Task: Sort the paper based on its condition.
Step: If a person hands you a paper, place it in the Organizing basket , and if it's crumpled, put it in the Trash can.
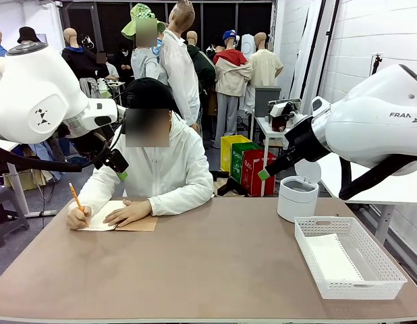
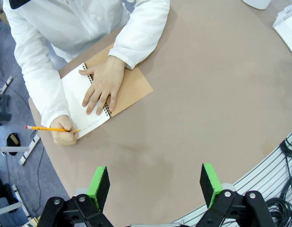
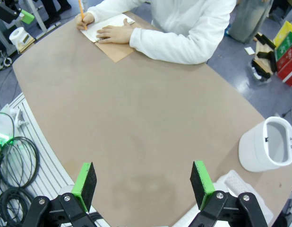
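A person at the far side writes with an orange pencil on the open page of a spiral notebook, the other hand flat on it. A plain white sheet of paper lies flat in the white mesh basket at the right. My left gripper hangs open above the table's left side, nothing between its green pads. My right gripper is raised over the right side, open and empty.
A white cylindrical bin stands behind the basket, whose corner also appears in the wrist views. The brown table is bare across its middle and front. Cables lie coiled beside the table's near edge.
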You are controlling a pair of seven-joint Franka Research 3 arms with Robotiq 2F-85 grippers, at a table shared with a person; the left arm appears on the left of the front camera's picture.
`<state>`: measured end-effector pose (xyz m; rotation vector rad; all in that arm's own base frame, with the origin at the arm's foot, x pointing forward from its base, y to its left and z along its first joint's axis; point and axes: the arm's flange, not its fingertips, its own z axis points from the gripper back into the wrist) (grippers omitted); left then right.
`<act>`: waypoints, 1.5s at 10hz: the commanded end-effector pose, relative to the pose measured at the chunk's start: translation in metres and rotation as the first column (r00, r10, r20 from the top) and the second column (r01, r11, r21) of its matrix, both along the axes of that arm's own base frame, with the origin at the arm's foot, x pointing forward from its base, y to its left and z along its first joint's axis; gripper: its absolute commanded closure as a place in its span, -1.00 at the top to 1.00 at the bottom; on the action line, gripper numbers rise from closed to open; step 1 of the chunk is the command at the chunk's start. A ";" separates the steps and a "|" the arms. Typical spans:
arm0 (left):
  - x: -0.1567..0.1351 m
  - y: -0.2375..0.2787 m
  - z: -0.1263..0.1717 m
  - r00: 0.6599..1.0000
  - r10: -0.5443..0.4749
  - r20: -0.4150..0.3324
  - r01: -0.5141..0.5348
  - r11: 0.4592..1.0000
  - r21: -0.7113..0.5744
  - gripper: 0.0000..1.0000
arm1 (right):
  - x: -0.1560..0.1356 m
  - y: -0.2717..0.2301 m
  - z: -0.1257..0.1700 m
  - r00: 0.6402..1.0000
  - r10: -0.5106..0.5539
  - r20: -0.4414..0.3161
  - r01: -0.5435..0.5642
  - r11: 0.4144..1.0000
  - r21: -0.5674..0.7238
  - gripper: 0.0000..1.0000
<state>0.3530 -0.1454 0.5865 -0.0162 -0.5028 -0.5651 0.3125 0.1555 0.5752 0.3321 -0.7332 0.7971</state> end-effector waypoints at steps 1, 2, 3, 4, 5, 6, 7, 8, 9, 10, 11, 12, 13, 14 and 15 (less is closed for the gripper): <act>0.000 0.001 0.001 1.000 -0.001 0.004 0.001 1.000 -0.007 1.00 | -0.001 0.000 -0.001 1.000 -0.003 0.000 0.003 1.000 -0.004 1.00; 0.000 0.001 0.001 1.000 -0.001 0.004 0.001 1.000 -0.007 1.00 | -0.001 0.000 -0.001 1.000 -0.003 0.000 0.003 1.000 -0.004 1.00; 0.000 0.001 0.001 1.000 -0.001 0.004 0.001 1.000 -0.007 1.00 | -0.001 0.000 -0.001 1.000 -0.003 0.000 0.003 1.000 -0.004 1.00; 0.000 0.001 0.001 1.000 -0.001 0.004 0.001 1.000 -0.007 1.00 | -0.001 0.000 -0.001 1.000 -0.003 0.000 0.003 1.000 -0.004 1.00; 0.000 0.001 0.001 1.000 -0.001 0.004 0.001 1.000 -0.007 1.00 | -0.001 0.000 -0.001 1.000 -0.003 0.000 0.003 1.000 -0.004 1.00; 0.000 0.001 0.001 1.000 -0.001 0.004 0.001 1.000 -0.007 1.00 | -0.001 0.000 -0.001 1.000 -0.003 0.000 0.003 1.000 -0.004 1.00; 0.000 0.001 0.001 1.000 -0.001 0.004 0.001 1.000 -0.007 1.00 | -0.001 0.000 -0.001 1.000 -0.003 0.000 0.003 1.000 -0.004 1.00; 0.000 0.001 0.001 1.000 -0.001 0.004 0.001 1.000 -0.007 1.00 | -0.001 0.000 -0.001 1.000 -0.003 0.000 0.003 1.000 -0.004 1.00; 0.000 0.001 0.001 1.000 -0.001 0.004 0.001 1.000 -0.007 1.00 | -0.001 0.000 -0.001 1.000 -0.003 0.000 0.003 1.000 -0.004 1.00; 0.000 0.001 0.001 1.000 -0.001 0.004 0.001 1.000 -0.007 1.00 | -0.001 0.000 -0.001 1.000 -0.003 0.000 0.003 1.000 -0.004 1.00; 0.000 0.001 0.001 1.000 -0.001 0.004 0.001 1.000 -0.007 1.00 | -0.001 0.000 -0.001 1.000 -0.003 0.000 0.003 1.000 -0.004 1.00; 0.000 0.001 0.001 1.000 -0.001 0.004 0.001 1.000 -0.007 1.00 | -0.001 0.000 -0.001 1.000 -0.003 0.000 0.003 1.000 -0.004 1.00; 0.000 0.001 0.001 1.000 -0.001 0.004 0.001 1.000 -0.007 1.00 | -0.001 0.000 -0.001 1.000 -0.003 0.000 0.003 1.000 -0.004 1.00; 0.000 0.001 0.001 1.000 -0.001 0.004 0.001 1.000 -0.007 1.00 | -0.001 0.000 -0.001 1.000 -0.003 0.000 0.003 1.000 -0.004 1.00; 0.000 0.001 0.001 1.000 -0.001 0.004 0.001 1.000 -0.007 1.00 | -0.001 0.000 -0.001 1.000 -0.003 0.000 0.003 1.000 -0.004 1.00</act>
